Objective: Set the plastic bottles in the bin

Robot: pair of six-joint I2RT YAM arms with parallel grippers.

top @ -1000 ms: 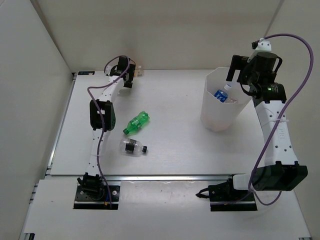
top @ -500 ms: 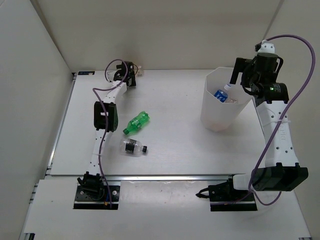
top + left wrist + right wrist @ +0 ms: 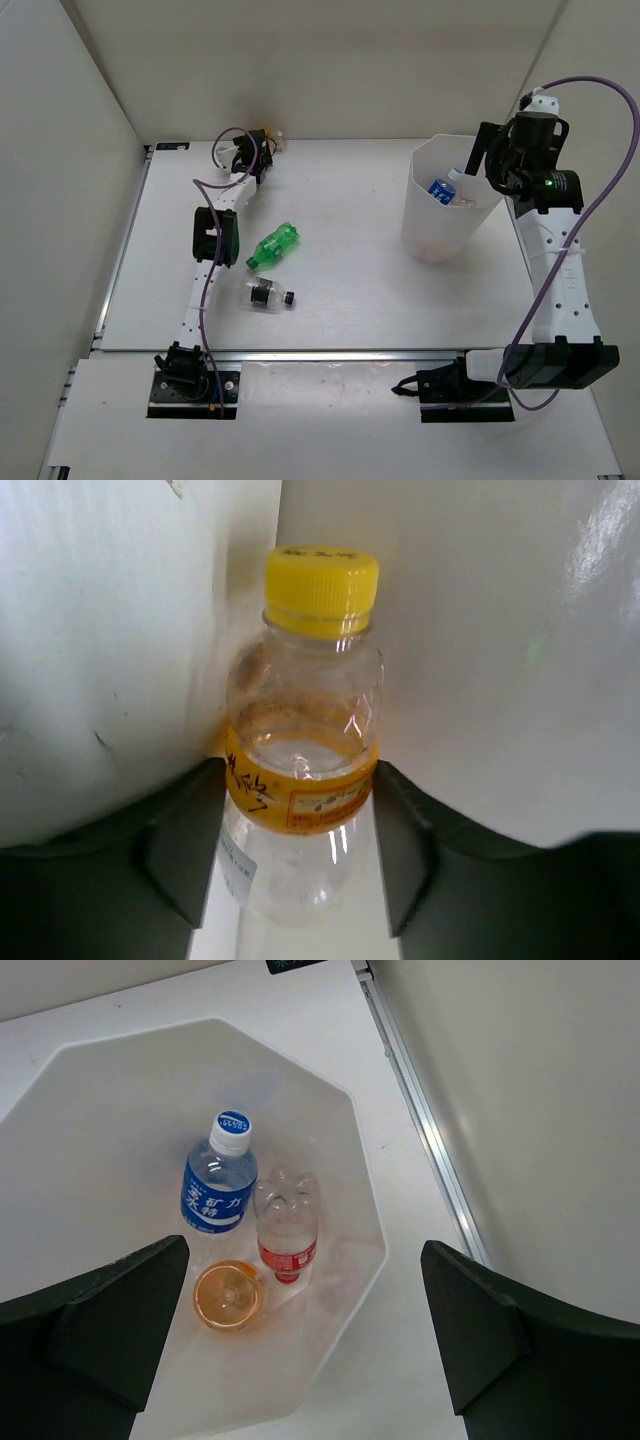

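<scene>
Plastic bottles half done: at the far left corner the left fingers (image 3: 185,850) are pinched on the yellow-cap bottle (image 3: 300,780), while the green bottle (image 3: 274,246) and black-label bottle (image 3: 268,294) lie loose mid-way across the surface (image 3: 350,290). On the right, the bin (image 3: 425,235) holds the blue bottle (image 3: 220,1175), red-label bottle (image 3: 285,1230) and orange bottle (image 3: 230,1297). The right fingers (image 3: 110,1310) hang wide open above it, holding nothing.

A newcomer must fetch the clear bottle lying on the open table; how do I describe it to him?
On the white table, look just right of the left arm, where two bottles lie. The clear bottle is the one nearer the arm bases; unlike the green bottle beside it, it is see-through with a black label and black cap.
</scene>
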